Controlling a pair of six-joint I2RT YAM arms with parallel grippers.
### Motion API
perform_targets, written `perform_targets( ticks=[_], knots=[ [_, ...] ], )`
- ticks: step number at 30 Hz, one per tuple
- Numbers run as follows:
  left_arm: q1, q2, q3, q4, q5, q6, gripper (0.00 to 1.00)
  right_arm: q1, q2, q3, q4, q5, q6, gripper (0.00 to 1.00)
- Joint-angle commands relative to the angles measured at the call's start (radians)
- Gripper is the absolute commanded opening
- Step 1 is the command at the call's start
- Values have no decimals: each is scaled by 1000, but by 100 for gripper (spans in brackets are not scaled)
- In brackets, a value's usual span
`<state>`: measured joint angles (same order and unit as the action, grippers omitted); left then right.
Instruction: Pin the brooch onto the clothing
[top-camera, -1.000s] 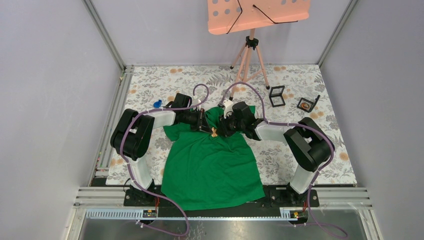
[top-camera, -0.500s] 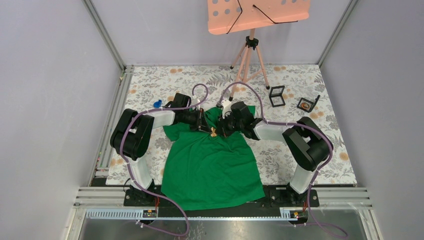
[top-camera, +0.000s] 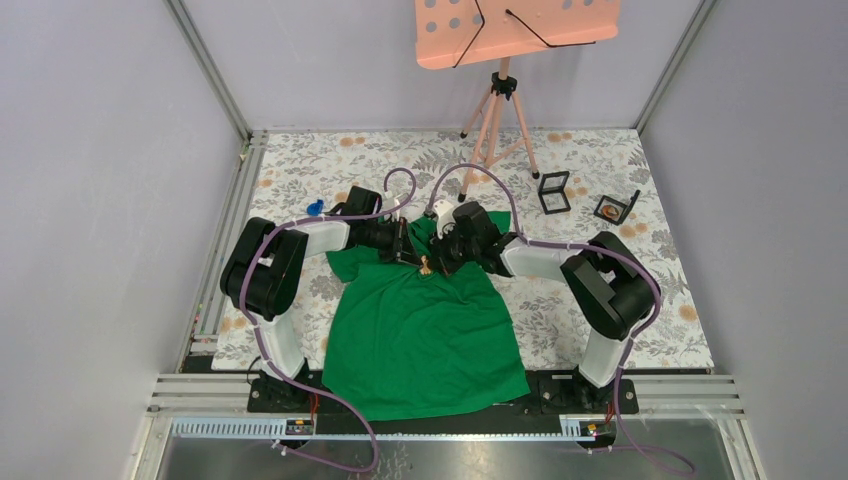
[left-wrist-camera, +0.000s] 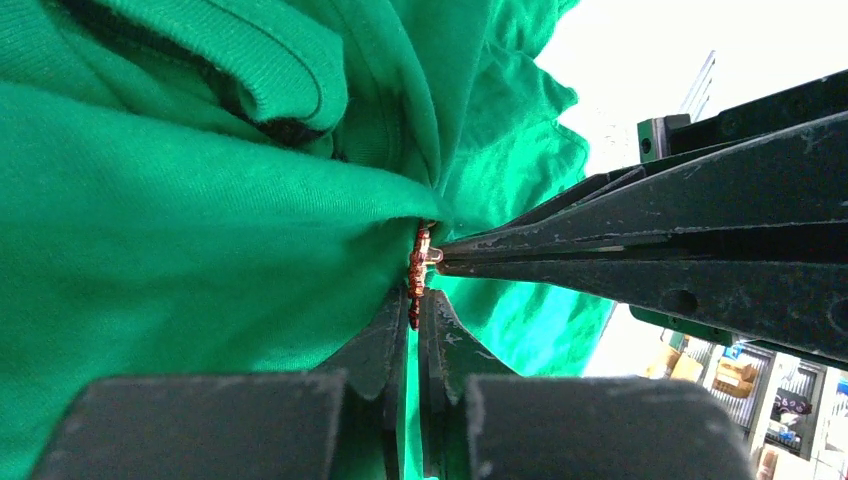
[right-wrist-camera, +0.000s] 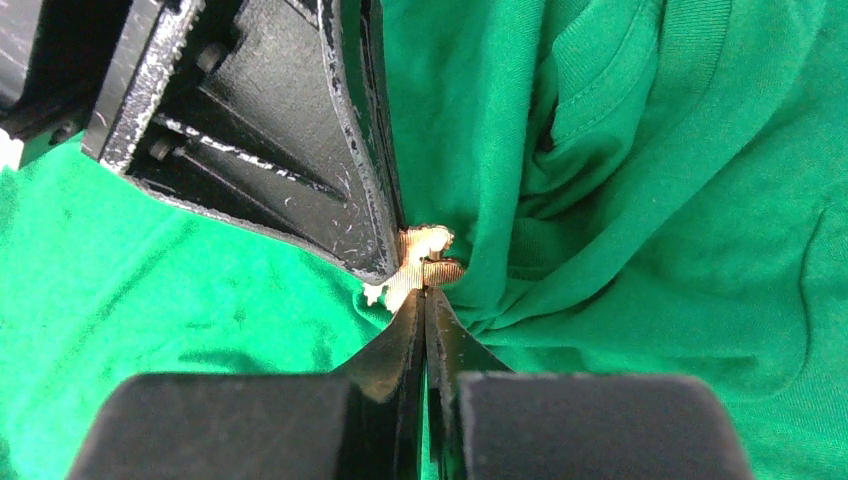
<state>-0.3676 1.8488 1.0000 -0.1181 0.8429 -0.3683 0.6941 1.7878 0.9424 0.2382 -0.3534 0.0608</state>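
Note:
The green T-shirt (top-camera: 425, 335) lies on the floral mat, its neck end bunched up between both grippers. The small gold brooch (top-camera: 426, 266) sits at that bunched fabric. In the left wrist view the left gripper (left-wrist-camera: 415, 300) is shut on the brooch's edge (left-wrist-camera: 416, 285), edge-on against the shirt (left-wrist-camera: 180, 230). In the right wrist view the right gripper (right-wrist-camera: 426, 292) is shut on the brooch's pin part (right-wrist-camera: 422, 262), beside the shirt's collar (right-wrist-camera: 610, 90). The left gripper's black fingers (right-wrist-camera: 350, 150) press in from the upper left there.
A pink music stand on a tripod (top-camera: 497, 110) stands at the back. A black frame (top-camera: 553, 191) and an open box with a second ornament (top-camera: 612, 208) lie at the back right. A small blue object (top-camera: 315, 208) lies at the left.
The right arm has shifted slightly left and toward the back, its wrist closing in on the left gripper. The left arm and the shirt have hardly moved.

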Motion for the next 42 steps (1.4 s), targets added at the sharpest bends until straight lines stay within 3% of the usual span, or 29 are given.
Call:
perform_targets(
  ticks=[1, 30, 42],
  knots=[
    [-16, -22, 38, 53, 42, 14, 0, 30, 29, 55, -8, -24, -7, 0],
    [-31, -50, 15, 60, 62, 40, 0, 29, 106, 160, -120, 128, 83, 0],
    [-25, -38, 31, 19, -25, 26, 0, 26, 35, 98, -76, 154, 108, 0]
  ],
)
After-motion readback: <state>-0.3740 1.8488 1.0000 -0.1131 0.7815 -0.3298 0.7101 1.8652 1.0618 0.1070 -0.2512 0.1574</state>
